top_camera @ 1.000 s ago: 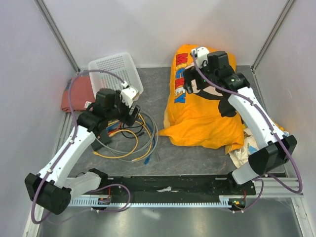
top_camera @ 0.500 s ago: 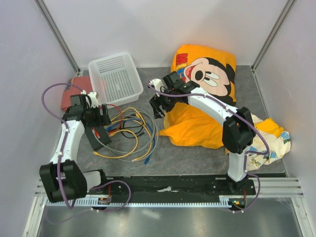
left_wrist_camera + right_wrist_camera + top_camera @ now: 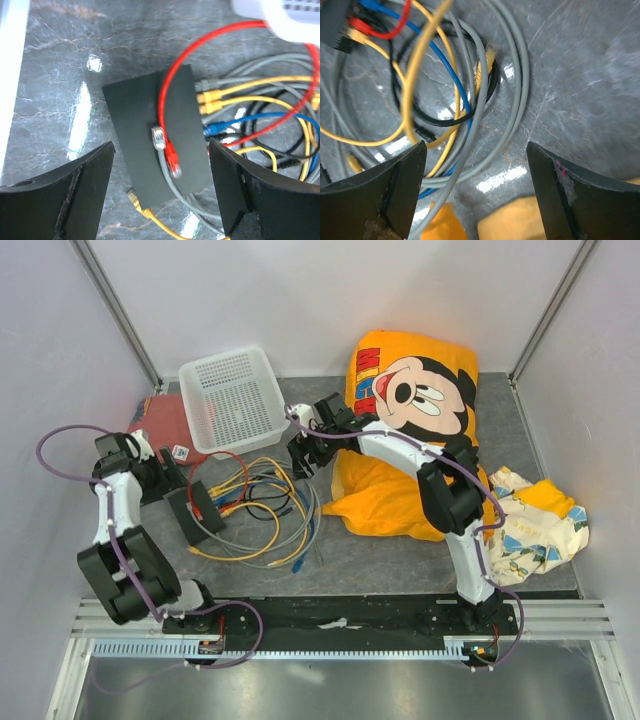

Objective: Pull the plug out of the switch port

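Yellow shirt (image 3: 385,500) right of the switch (image 3: 135,130) bears letters, perhaps "MI".

The left arm (image 3: 108,510) is folded up close to its base, its elbow low and its wrist raised at the far left of the overhead view. A purple cable (image 3: 60,435) loops out from it. The left gripper (image 3: 165,478) (image 3: 160,147) points downward with its jaws spread wide. Both black fingers (image 3: 95,170) stand well apart and nothing is clamped between them.

The right arm (image 3: 400,445) rises from its base to a bent elbow, then stretches its forearm far across toward the left. The right gripper (image 3: 300,455) (image 3: 475,147) also faces down, jaws parted, its fingers (image 3: 405,170) holding nothing.
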Robot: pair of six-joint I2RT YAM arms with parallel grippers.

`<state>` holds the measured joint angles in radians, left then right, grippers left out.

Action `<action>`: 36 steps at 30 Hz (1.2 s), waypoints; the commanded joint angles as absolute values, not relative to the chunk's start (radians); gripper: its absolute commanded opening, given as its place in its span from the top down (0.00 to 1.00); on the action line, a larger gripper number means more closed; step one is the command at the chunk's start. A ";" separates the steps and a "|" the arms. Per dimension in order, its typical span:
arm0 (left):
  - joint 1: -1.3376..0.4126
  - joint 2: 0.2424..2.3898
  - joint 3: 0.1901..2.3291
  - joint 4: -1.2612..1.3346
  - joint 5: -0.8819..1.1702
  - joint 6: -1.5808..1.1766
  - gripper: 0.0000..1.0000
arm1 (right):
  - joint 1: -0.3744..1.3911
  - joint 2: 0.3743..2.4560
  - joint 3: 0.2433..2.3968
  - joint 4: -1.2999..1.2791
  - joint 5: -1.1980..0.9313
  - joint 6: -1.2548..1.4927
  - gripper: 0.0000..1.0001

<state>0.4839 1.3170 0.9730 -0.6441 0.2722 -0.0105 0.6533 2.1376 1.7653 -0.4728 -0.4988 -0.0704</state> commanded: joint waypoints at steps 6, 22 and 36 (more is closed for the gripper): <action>0.506 1.590 1.074 -0.540 0.319 -0.094 0.19 | 0.692 2.051 1.600 -0.446 -0.485 -0.104 0.18; 0.523 1.669 1.129 -0.515 0.413 -0.038 0.20 | 0.698 1.792 1.512 -0.459 -0.466 -0.144 0.02; 0.437 1.838 1.151 -0.581 0.626 0.138 0.32 | 0.618 1.948 1.736 -0.373 -0.469 0.057 0.02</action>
